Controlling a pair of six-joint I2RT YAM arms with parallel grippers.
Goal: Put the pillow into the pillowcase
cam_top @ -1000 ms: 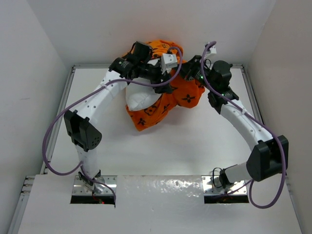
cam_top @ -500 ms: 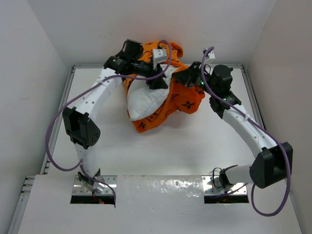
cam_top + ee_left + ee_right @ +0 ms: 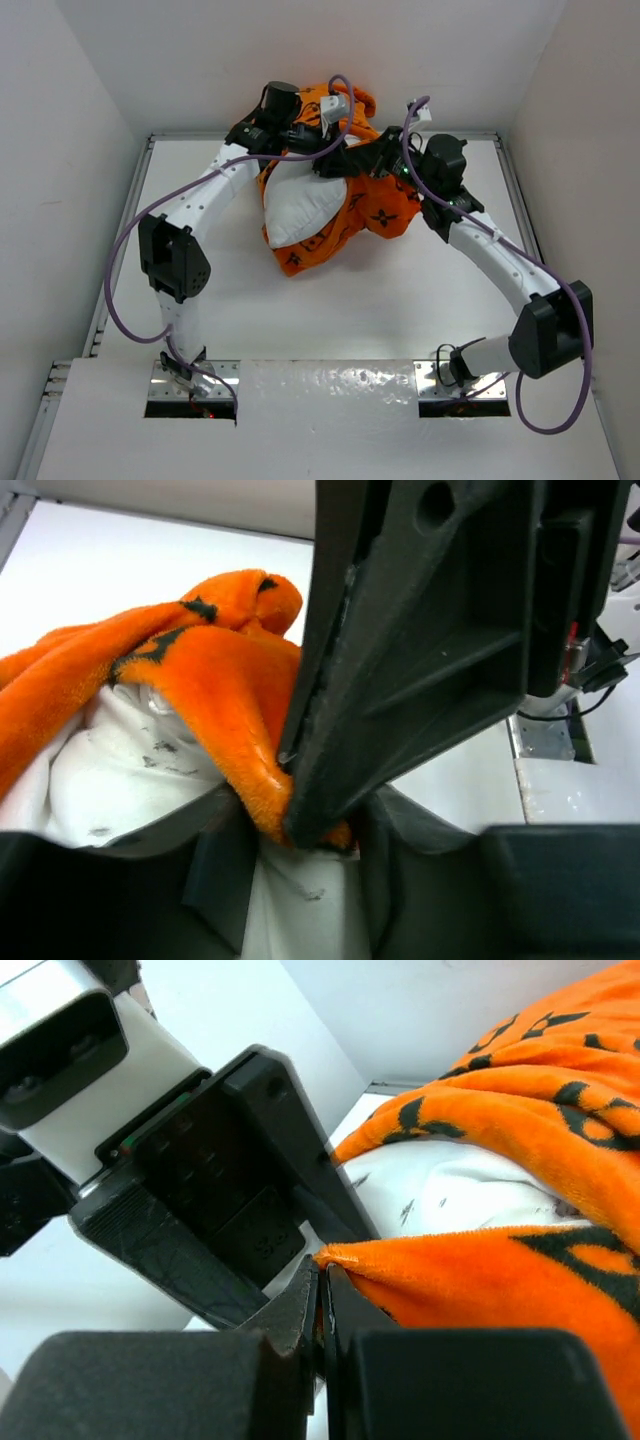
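Since a second ago the left claw (image 3: pixel 305 830) has been swung in to meet the right claw and has been narrowed, and more of the pillow (image 3: pixel 298 205) has been bared below it. On the left, this claw is seen spread partway, one finger on each side of a fold of the orange hem (image 3: pixel 262 800). Whether the fold is already pressed cannot be told from the wrist view. The pillow is found directly beneath and to the near-left of this claw, plump and white. About half of it is uncovered, and its far end is tucked under orange fleece. The pillowcase (image 3: pixel 385 205) is bunched over the pillow's far and right sides, mostly under and to the right of the left claw, on the surface (image 3: pixel 400 300). On the right, the right claw (image 3: pixel 322 1285) is pressed together on the hem, a thin edge of fleece being pinched between its tips, close against the left claw.

The step in hand is judged to be the opening of the pillowcase's mouth, with the hem being given a second grip. For the next move, the left claw's hold would have to be completed on the hem alone, with no pillow fabric caught. The right claw would then need to let go of the hem and move away, leaving it to the left claw, so that the mouth can be pulled over the uncovered half.
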